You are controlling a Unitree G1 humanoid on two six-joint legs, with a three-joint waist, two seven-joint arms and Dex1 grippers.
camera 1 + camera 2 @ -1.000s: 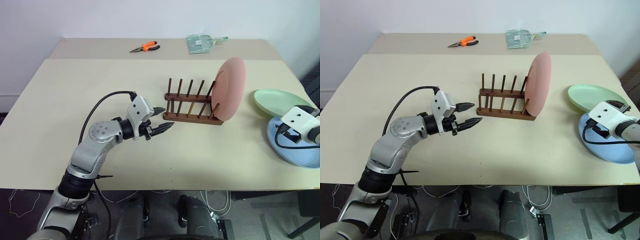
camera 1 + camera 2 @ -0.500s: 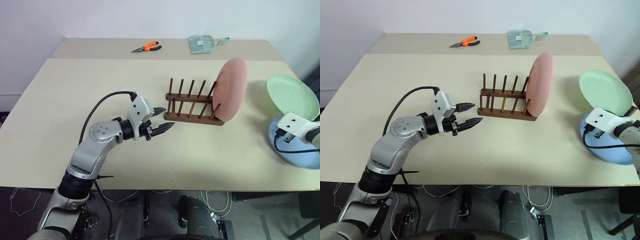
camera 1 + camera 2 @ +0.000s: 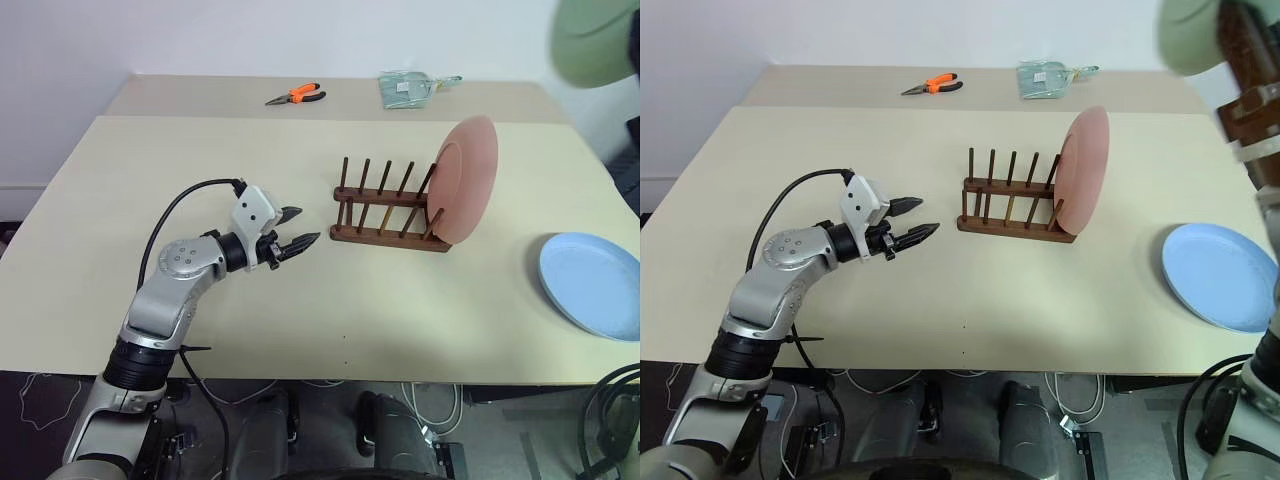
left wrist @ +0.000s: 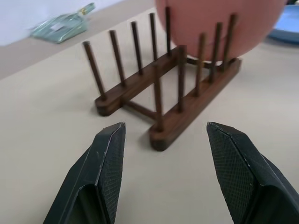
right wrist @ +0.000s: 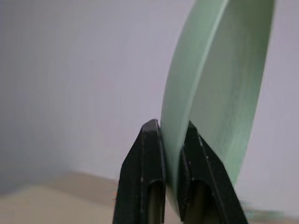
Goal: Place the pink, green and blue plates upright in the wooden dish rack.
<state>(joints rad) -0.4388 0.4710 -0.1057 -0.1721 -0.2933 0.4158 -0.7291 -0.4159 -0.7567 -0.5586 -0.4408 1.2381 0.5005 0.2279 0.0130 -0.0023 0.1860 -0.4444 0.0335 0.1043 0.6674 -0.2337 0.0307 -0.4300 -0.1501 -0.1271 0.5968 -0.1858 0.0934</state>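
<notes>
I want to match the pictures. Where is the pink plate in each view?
Left eye view: pink plate stands upright at the right end of the wooden dish rack.
Right eye view: same place, right of centre.
Left wrist view: at the top edge, behind the rack's far pegs.
Right wrist view: I do not find it there.
Shared landmark: the rack, seen in both eye views and the left wrist view.
</notes>
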